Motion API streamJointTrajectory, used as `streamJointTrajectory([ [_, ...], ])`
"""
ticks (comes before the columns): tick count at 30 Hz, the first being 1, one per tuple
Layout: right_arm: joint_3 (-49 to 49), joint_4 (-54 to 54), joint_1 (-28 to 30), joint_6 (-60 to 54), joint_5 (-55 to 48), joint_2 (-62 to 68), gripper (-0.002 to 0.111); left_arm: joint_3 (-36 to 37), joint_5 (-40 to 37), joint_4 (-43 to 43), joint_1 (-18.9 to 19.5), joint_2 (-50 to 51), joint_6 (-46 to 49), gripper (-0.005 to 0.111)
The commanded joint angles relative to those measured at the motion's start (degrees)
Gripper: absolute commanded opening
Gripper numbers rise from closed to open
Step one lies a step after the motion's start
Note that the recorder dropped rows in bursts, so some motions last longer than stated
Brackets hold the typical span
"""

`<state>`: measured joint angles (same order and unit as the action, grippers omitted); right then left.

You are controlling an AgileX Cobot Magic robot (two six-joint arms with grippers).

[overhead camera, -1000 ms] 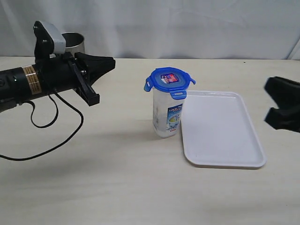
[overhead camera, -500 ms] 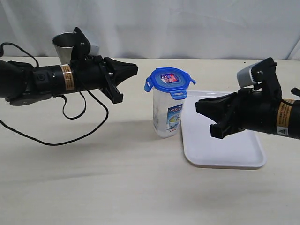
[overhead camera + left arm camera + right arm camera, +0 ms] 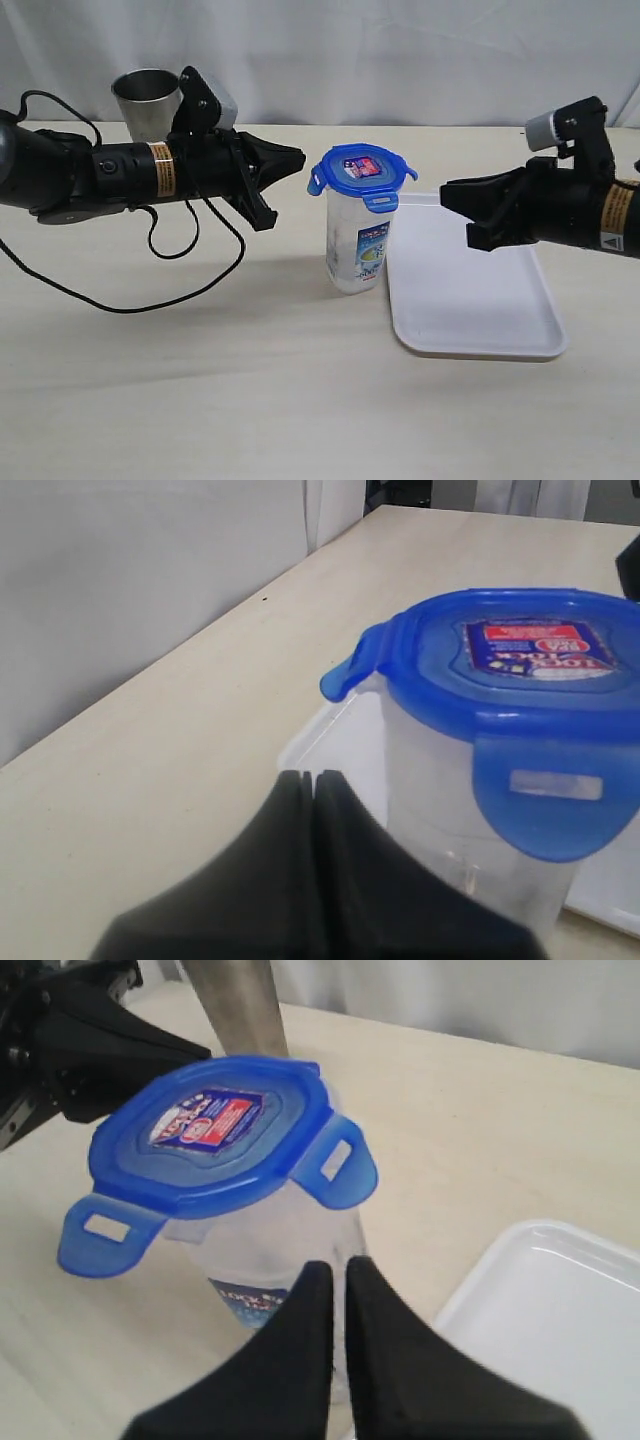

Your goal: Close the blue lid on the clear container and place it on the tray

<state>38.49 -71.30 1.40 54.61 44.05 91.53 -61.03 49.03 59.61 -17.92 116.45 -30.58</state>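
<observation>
Blue plastic, the lid (image 3: 362, 170) sits on top of the clear container (image 3: 356, 250), which stands upright near the middle of the table (image 3: 200, 400), just beside the long edge of the tray (image 3: 470, 300) and not on it. The lid's flaps stick out, so I judge you are at the closing step. Your left claw (image 3: 298, 157) and right claw (image 3: 445, 190) are both pressed together, holding nothing. Their tips aim at the lid from opposite sides, apart from it. Next, push the flaps down evenly from both sides so the tall container does not tip. Only then spread one claw to grip it.
</observation>
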Motion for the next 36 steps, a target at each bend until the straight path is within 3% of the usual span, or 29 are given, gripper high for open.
streamJointTrajectory([
  [1,2.0,-5.6,4.1,3.6,11.9,3.3,0.005,-0.5,0.1,0.3,-0.1,0.1,-1.0,0.0],
  [6,5.9,-11.2,4.8,7.1,15.9,8.6,0.005,-0.5,0.0,1.2,-0.1,0.1,-1.1,0.0],
  [17,9.1,-10.1,4.5,4.7,18.1,13.4,0.005,-0.5,0.9,-0.2,-0.1,0.1,-1.1,0.0],
  [36,12.2,-7.4,4.5,4.6,19.7,17.6,0.005,-0.4,1.0,5.1,-0.1,0.1,-4.6,0.0],
])
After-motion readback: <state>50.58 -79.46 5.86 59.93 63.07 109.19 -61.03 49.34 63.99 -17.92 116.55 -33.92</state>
